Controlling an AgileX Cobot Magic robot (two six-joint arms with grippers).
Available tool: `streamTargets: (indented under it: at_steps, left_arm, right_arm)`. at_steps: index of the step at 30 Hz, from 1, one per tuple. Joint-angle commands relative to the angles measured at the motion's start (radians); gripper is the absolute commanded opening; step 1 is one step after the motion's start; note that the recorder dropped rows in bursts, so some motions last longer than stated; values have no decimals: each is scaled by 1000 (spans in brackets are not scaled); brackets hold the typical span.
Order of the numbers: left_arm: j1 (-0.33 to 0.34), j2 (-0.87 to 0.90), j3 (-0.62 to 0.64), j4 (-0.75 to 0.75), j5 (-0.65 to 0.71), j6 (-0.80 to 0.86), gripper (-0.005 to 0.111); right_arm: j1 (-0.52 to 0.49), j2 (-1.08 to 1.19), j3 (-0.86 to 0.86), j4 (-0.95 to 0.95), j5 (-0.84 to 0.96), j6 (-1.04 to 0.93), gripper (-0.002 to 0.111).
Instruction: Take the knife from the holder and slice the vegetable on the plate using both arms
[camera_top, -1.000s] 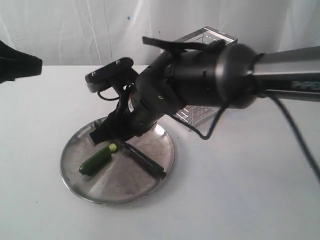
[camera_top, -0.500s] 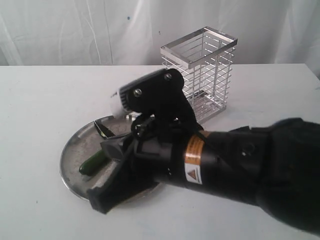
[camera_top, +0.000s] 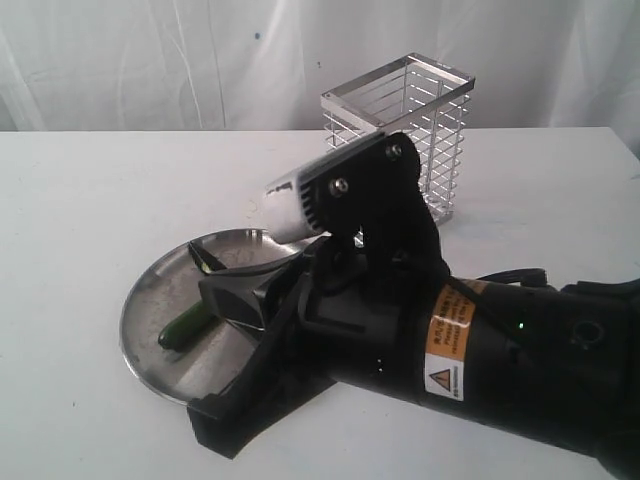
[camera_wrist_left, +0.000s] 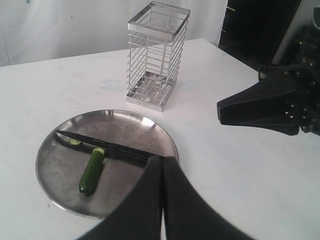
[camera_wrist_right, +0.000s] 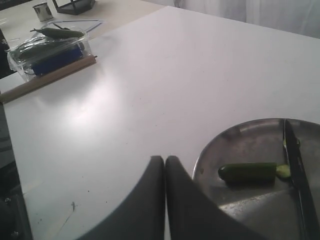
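The dark knife (camera_wrist_left: 107, 146) lies flat across the steel plate (camera_wrist_left: 130, 125), free of both grippers. The green vegetable (camera_wrist_left: 91, 171) rests just in front of the blade, its cut end toward it. A thin slice (camera_wrist_left: 75, 142) sits beyond the blade. My left gripper (camera_wrist_left: 163, 159) is shut and empty, its tips hiding the knife's handle end. My right gripper (camera_wrist_right: 164, 159) is shut and empty beside the plate (camera_wrist_right: 240, 140), with the vegetable (camera_wrist_right: 247, 172) and knife (camera_wrist_right: 295, 165) to one side. The wire holder (camera_top: 420, 110) stands empty behind the plate (camera_top: 150, 300). Only the knife's tip (camera_top: 207, 260) shows there.
The right arm (camera_top: 480, 350) fills the exterior view's foreground and covers the plate's right half. Its black end piece (camera_wrist_left: 265, 107) hangs in front of the plate. A clear box of vegetables (camera_wrist_right: 50, 50) and a metal cup (camera_wrist_right: 42, 10) sit on a neighbouring table.
A second ago the right gripper was low over the plate at the knife. The right arm has since swung back toward the camera, and the left arm has left the view's left edge.
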Motion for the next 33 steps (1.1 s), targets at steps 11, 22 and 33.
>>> streamTargets:
  at_steps: [11,22,33]
  left_arm:
    - [-4,-7,6,-9,13,-1,0]
    - [-4,-7,6,-9,13,-3,0]
    - [-4,-7,6,-9,13,-1,0]
  right_arm:
    - [-39,-157,24,-2,164,-158,0]
    - [-632,-1048,550,3,391,-181,0]
    - [-700,-1217,646,6,568,-181,0]
